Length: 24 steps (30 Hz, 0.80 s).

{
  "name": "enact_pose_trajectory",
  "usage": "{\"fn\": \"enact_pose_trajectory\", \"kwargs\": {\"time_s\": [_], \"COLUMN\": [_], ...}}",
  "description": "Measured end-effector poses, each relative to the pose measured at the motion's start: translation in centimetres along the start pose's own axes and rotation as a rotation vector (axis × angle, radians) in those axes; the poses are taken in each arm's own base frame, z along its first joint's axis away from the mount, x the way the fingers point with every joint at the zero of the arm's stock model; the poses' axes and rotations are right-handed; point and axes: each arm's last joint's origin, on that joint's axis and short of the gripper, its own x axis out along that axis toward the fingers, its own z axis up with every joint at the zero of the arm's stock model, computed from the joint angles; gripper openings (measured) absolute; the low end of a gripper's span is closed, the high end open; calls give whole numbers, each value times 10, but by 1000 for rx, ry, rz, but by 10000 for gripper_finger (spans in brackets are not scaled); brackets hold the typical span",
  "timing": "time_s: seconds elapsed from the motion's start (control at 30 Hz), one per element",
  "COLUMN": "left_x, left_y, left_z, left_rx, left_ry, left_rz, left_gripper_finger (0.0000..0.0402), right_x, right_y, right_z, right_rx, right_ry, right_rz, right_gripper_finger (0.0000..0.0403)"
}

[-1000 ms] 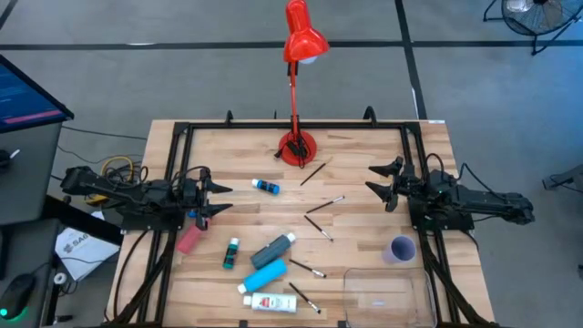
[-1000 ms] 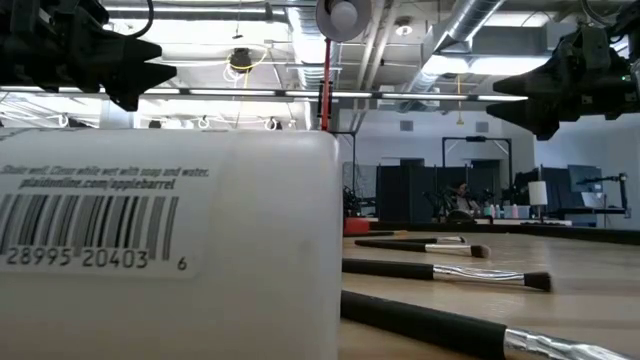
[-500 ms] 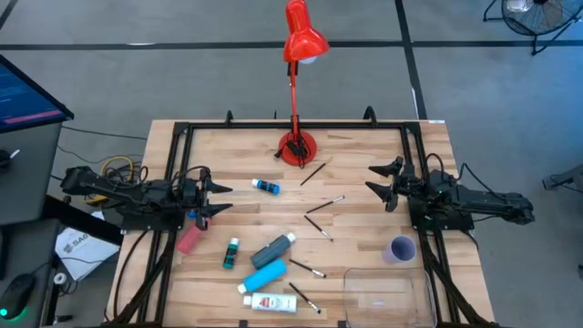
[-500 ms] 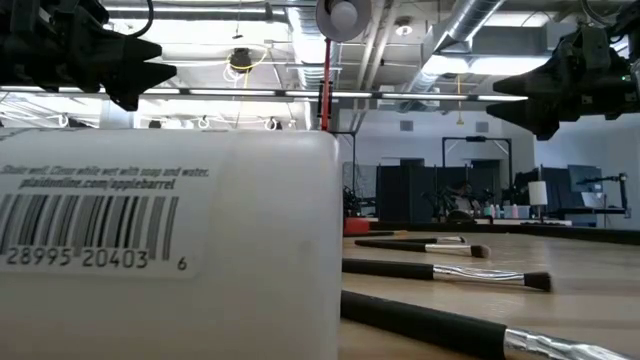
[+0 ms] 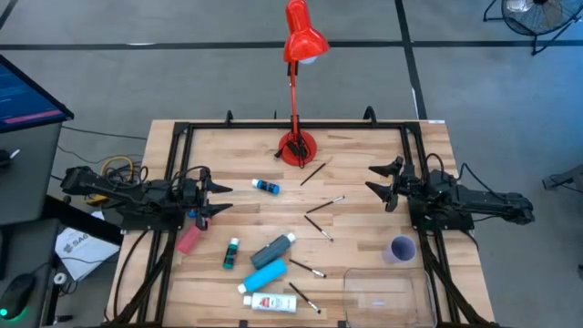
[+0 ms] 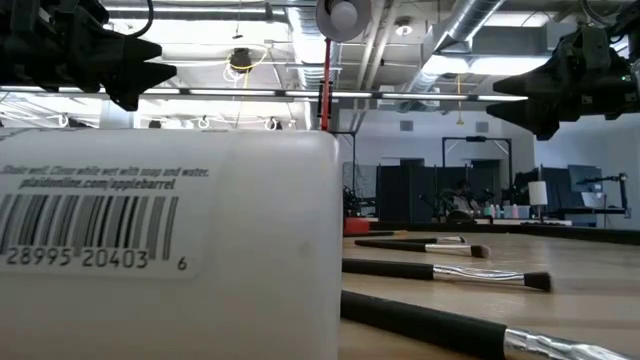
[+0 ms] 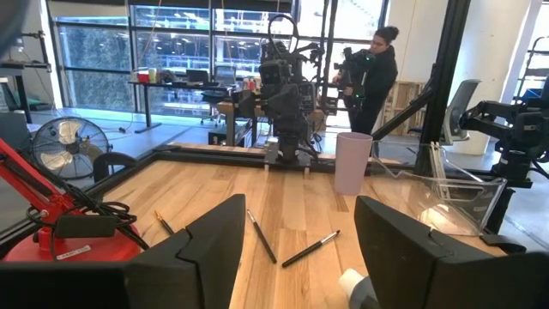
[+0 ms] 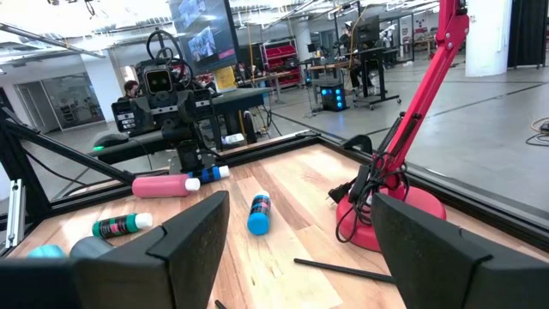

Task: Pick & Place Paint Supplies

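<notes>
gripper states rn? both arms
Left gripper: open, empty, at the table's left edge.
Right gripper: open, empty, at the right edge.

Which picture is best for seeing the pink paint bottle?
The right wrist view is best: the pink paint bottle lies on its side there, seen whole with its white cap. The high view shows it only small, near the left gripper. The low and left wrist views don't show it.

overhead downward, tabletop level, wrist cameras facing
</notes>
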Motion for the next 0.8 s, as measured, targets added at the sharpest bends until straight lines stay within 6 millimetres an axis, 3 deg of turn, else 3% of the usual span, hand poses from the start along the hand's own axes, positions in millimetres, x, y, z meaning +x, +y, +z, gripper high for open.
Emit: {"fn": "enact_pose_trajectory", "kwargs": {"time_s": [0.8], "left_x": [0], "left_y": [0], "left_z": [2], "left_rx": [-3], "left_ry": [-16], "left_rz": [-1], "left_gripper_finger": [204], "right_x": [0], "right_y": [0], "right_z": [0], "right_rx": [0], "right_ry": [0], "right_rz": [0], "right_gripper_finger": [276]}}
